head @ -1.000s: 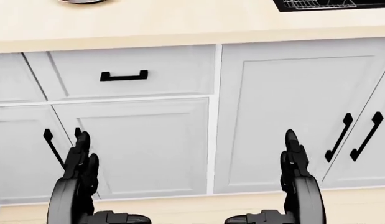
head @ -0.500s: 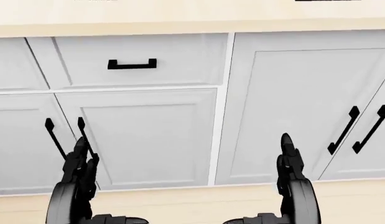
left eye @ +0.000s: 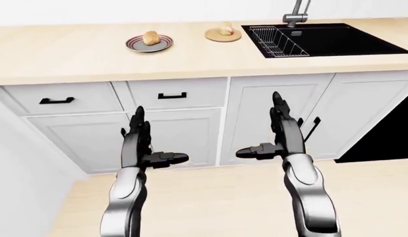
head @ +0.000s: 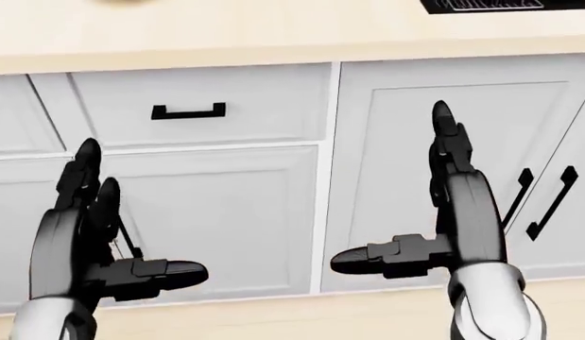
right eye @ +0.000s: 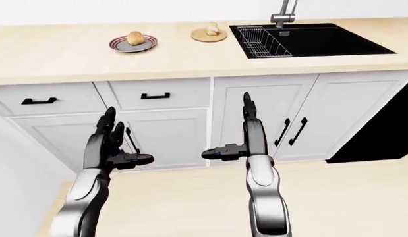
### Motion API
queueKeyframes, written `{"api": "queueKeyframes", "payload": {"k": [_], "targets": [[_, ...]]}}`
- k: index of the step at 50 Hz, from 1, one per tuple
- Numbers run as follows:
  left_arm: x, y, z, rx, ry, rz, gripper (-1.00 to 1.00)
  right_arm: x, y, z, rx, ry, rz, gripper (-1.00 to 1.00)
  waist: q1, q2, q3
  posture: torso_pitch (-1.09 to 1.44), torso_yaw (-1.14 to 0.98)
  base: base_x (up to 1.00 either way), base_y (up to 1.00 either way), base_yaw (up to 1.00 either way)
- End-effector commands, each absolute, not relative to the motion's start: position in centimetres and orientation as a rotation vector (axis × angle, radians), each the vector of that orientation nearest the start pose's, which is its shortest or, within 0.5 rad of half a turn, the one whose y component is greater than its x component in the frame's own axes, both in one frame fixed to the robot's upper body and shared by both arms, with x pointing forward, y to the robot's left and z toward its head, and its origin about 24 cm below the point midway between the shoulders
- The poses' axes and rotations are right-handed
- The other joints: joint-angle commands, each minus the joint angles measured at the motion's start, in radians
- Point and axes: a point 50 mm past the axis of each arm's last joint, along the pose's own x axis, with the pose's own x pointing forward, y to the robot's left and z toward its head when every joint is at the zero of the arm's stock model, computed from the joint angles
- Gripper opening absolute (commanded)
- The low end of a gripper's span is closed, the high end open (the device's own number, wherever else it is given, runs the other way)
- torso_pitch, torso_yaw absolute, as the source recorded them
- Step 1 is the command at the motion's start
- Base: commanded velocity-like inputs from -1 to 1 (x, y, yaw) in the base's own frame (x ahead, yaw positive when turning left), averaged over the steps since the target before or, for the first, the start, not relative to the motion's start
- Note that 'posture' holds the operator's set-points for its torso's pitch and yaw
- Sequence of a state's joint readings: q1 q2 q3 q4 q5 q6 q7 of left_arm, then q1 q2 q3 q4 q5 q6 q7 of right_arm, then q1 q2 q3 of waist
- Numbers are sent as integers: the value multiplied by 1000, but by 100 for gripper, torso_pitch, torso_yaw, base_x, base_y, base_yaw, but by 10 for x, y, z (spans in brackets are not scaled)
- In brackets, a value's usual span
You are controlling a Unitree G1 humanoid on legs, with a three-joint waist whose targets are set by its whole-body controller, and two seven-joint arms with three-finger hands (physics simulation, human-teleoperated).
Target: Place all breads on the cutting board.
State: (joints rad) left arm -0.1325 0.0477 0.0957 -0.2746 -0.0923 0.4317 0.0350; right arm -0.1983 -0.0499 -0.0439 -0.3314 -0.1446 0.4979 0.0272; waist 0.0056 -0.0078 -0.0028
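Two breads on the light wood counter (left eye: 72, 59), near the top of the left-eye view. One round bread roll (left eye: 151, 37) sitting on a striped plate (left eye: 149, 44). One more bread roll (left eye: 226, 29) lying on the small round cutting board (left eye: 222, 35), just right of the plate and just left of the sink. One black sink (left eye: 325, 40) with one wire rack (left eye: 269, 35) inside its left part and one grey tap (left eye: 296, 12) above it. One plate, one board.

Below the counter, white cabinets (left eye: 184, 123) with black handles. Two drawers with one flat handle each, like the drawer handle (left eye: 172, 96) near the middle. Long thin handles on the doors; some hidden by the arms. No words or labels anywhere.

Two black hands, both held up low by the cabinet doors, well apart from the breads. Left hand (head: 89, 234) with fingers straight and pointing up, thumb sticking out sideways toward the middle. Right hand (head: 441, 205) the same way, fingers straight up, thumb pointing left toward the other hand. Both spread wide and holding nothing. Silver forearms below them. Light wood floor (left eye: 217, 197) under the arms.
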Motion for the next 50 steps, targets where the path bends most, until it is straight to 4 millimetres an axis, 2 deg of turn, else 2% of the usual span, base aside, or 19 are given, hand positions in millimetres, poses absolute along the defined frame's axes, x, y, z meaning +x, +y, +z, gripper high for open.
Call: {"api": "queueKeyframes", "payload": {"k": [1,7,12,13,20,23,28,32,35,36,37,41,44,46,48,50], "targets": [[274,170,116,-44,-42,64,100,278,-155,136,-172,-71,-38,100,0,1,-16,0,0,0,0,0],[275,174,124,-41,-39,78,100,281,-154,144,-174,-69,-36,100,-1,3,-15,0,0,0,0,0],[282,176,141,-40,-45,81,100,282,-149,165,-202,-91,-30,100,-1,6,-11,0,0,0,0,0],[285,176,154,-43,-50,83,100,284,-148,174,-194,-95,-16,100,-1,7,-9,0,0,0,0,0],[298,180,199,-49,-82,89,100,288,-142,208,-189,-119,1,100,-4,11,-3,0,0,0,0,0],[307,182,216,-48,-90,92,100,295,-140,233,-197,-141,3,100,-3,13,-2,0,0,0,0,0],[315,183,231,-33,-98,91,100,305,-134,250,-189,-150,17,100,-4,19,5,0,0,0,0,0],[324,186,260,-33,-122,95,100,315,-128,276,-170,-179,33,100,-5,22,7,0,0,0,0,0],[329,188,280,-35,-147,99,100,321,-125,289,-156,-192,45,100,-6,23,11,0,0,2,0,0],[330,189,284,-33,-150,99,100,323,-123,293,-150,-192,49,100,-6,23,18,0,0,5,0,0],[331,190,287,-34,-152,102,100,325,-123,297,-143,-192,53,100,-7,26,-3,0,0,6,0,0],[333,191,293,-33,-154,107,100,332,-124,315,-142,-209,56,100,-8,26,12,0,0,12,0,0],[333,189,291,-28,-151,102,100,336,-123,319,-150,-208,61,100,-9,16,27,0,0,18,0,0],[333,188,297,-32,-155,102,100,337,-123,323,-150,-210,62,100,-9,9,34,0,0,20,0,0],[338,190,298,-28,-156,108,100,338,-123,325,-148,-208,64,100,-10,16,31,0,0,20,0,0],[341,188,296,-33,-145,104,100,342,-123,325,-155,-204,64,100,-5,14,26,0,0,20,0,0]]}}
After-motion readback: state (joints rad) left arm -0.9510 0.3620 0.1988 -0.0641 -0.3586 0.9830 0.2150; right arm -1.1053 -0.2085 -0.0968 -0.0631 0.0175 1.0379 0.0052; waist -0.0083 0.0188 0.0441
